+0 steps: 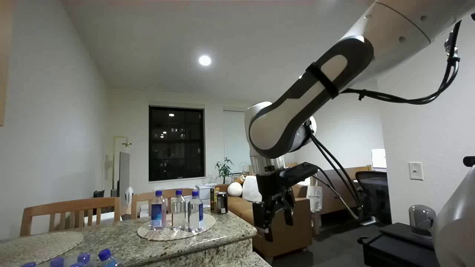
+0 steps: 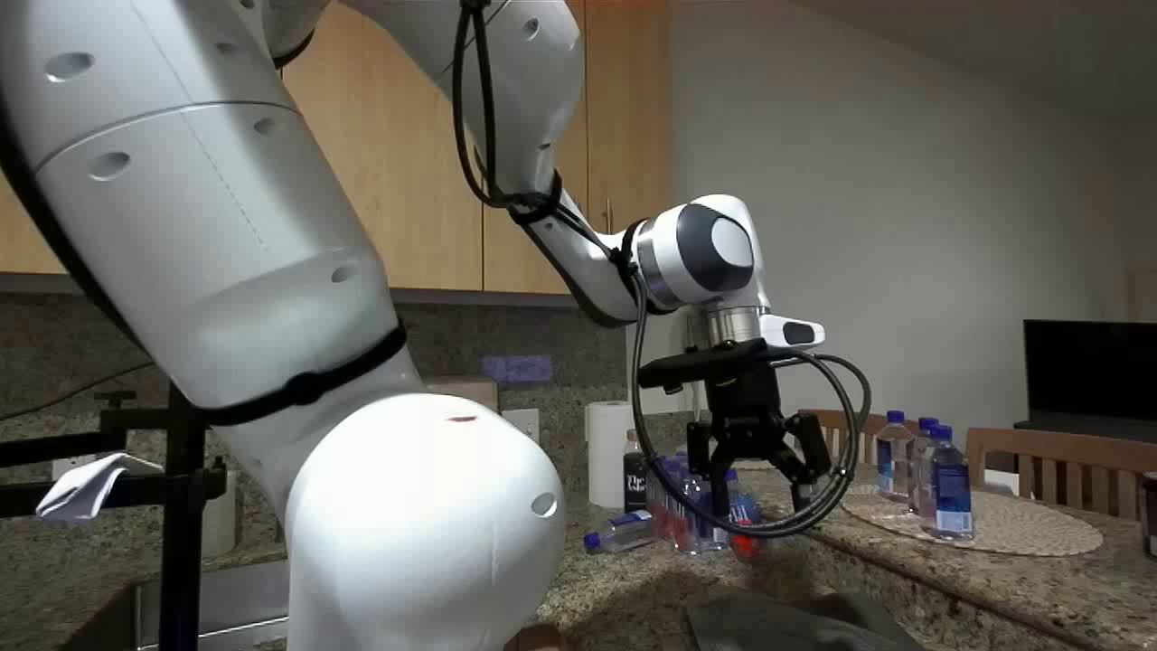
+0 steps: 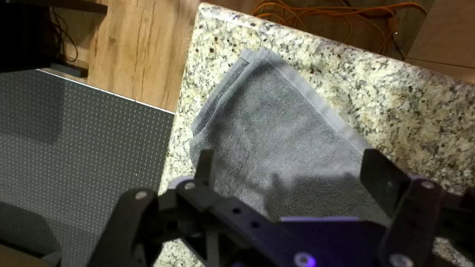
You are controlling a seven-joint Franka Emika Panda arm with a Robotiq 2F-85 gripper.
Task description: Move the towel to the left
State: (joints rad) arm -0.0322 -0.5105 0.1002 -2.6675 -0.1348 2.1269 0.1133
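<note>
A grey towel (image 3: 282,126) lies folded on the granite counter in the wrist view, with a fold along its upper left side and a flat hem on its right. Its lower part is hidden behind my gripper (image 3: 289,165). The towel (image 2: 782,624) also shows at the bottom of an exterior view, partly cut off by the frame. My gripper (image 2: 761,499) is open and empty, held in the air well above the towel and apart from it. The open gripper (image 1: 278,227) also shows in an exterior view where the towel is out of view.
The counter (image 3: 400,92) ends at edges left of and above the towel in the wrist view. Several bottles (image 2: 691,515) stand behind the gripper, one lying down (image 2: 622,532). A raised ledge holds bottles (image 1: 179,213) on a woven mat (image 1: 148,233).
</note>
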